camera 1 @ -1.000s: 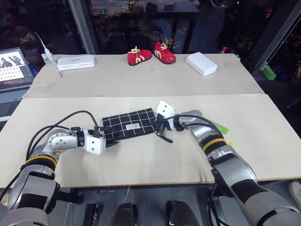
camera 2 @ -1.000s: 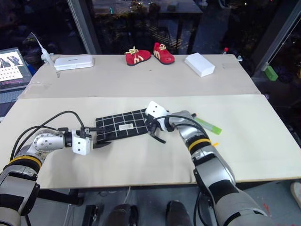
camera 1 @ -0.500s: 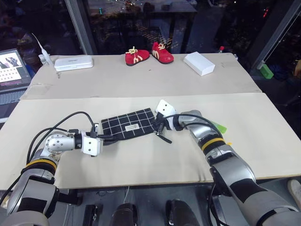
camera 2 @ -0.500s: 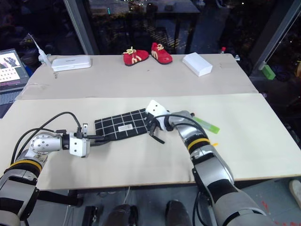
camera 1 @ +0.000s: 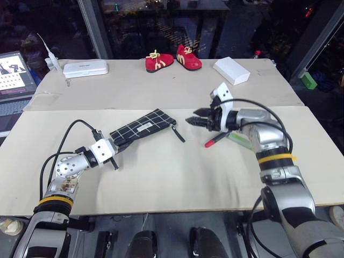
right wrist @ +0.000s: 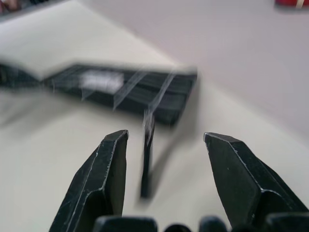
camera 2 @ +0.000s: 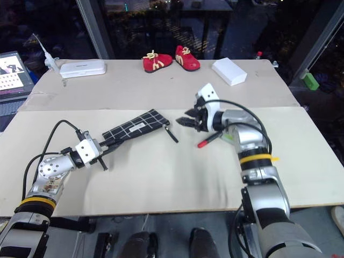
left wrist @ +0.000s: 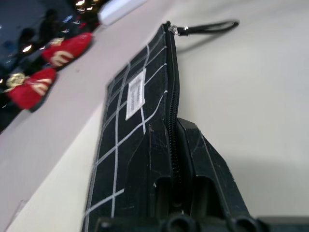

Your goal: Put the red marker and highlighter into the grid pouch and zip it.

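Note:
The grid pouch (camera 1: 144, 124) lies slanted at mid-table, its near left end raised. My left gripper (camera 1: 115, 144) is shut on that end; in the left wrist view the fingers (left wrist: 203, 159) clamp the pouch (left wrist: 140, 96) along its zipper edge. The black zipper pull (camera 1: 179, 133) trails from the pouch's right end. To its right my right gripper (camera 1: 195, 119) hovers open and empty, its fingers (right wrist: 113, 179) pointing at the pouch (right wrist: 125, 89). The red marker (camera 1: 216, 140) lies on the table below that hand. The light-green highlighter (camera 1: 239, 141) lies beside it, partly under the forearm.
At the table's far edge stand a pair of red shoes (camera 1: 173, 59), a white box (camera 1: 231, 70) and a flat white case (camera 1: 85, 68). A laptop (camera 1: 13, 72) sits at far left. A green block (camera 1: 307, 80) lies beyond the table's right corner.
My right gripper let go of the zipper pull, opened and drew back up and to the right, uncovering the red marker. The left gripper shut on the pouch's end and tipped it up.

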Controlling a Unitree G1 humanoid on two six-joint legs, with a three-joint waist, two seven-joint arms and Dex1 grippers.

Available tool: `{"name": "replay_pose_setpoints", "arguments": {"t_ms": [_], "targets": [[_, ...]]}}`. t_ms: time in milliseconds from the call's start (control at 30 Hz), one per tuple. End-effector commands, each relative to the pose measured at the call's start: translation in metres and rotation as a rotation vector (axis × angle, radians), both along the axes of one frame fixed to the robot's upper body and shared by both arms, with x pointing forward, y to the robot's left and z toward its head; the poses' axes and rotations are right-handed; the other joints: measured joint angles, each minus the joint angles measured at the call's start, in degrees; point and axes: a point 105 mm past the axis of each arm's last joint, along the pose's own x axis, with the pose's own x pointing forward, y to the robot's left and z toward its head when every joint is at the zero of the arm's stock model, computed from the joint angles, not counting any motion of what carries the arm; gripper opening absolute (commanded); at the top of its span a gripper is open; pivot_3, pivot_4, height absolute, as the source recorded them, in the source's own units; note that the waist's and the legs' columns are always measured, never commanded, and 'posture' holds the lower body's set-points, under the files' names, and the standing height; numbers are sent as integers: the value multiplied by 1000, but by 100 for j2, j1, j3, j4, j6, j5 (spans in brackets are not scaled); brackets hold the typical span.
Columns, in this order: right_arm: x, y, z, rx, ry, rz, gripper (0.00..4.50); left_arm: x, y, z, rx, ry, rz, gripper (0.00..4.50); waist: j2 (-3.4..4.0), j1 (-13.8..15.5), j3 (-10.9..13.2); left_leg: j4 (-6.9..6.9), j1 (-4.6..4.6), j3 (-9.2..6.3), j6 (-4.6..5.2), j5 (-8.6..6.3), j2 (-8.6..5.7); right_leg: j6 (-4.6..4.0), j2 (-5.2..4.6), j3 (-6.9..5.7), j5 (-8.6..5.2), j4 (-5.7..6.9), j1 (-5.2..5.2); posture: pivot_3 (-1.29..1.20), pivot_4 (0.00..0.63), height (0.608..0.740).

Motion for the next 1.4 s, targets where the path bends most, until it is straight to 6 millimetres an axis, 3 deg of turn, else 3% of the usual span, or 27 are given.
{"name": "replay_pose_setpoints", "arguments": {"t_ms": [33,133,267,467,867,1000,1167,1400], "targets": [[4,16,-2,-57,-56,-28,2840,2,-6,21,-47,-47,35,0,0,-33,0,0,1,3,-5,3,-1,0,2,5,0,0,-7,0,150,740],[18,18,-9,-97,-78,-99,2840,2,-10,25,-66,-41,54,0,0,-64,1,0,13,6,-17,11,2,-3,9,12,2,3,-8,0,150,740],[29,22,-3,-82,-98,-124,2840,0,-13,28,-68,-37,59,0,0,-81,1,0,23,7,-17,11,1,-4,9,15,2,0,0,0,150,740],[31,32,9,-41,-108,-79,2840,-2,-12,25,-57,-29,67,0,0,-85,0,-2,8,8,-15,9,1,-4,8,14,2,2,-1,0,150,740],[41,44,8,-26,-96,-92,2840,-1,-16,23,-71,-30,66,0,1,-113,1,-2,11,8,-15,10,1,-4,8,14,3,2,-1,0,150,740],[41,44,6,-36,-104,-83,1796,-2,-18,22,-74,-30,63,0,1,-117,1,-2,9,8,-15,10,2,-4,8,14,3,4,-1,0,150,740],[38,49,5,-33,-110,-45,71,-3,-18,22,-80,-31,62,0,1,-129,1,-2,10,8,-15,10,2,-4,7,14,3,5,-1,0,150,740],[33,55,9,-13,-109,3,71,-2,-19,23,-82,-30,62,0,1,-128,1,-2,10,7,-15,10,2,-4,7,14,3,6,-1,0,150,740]]}}
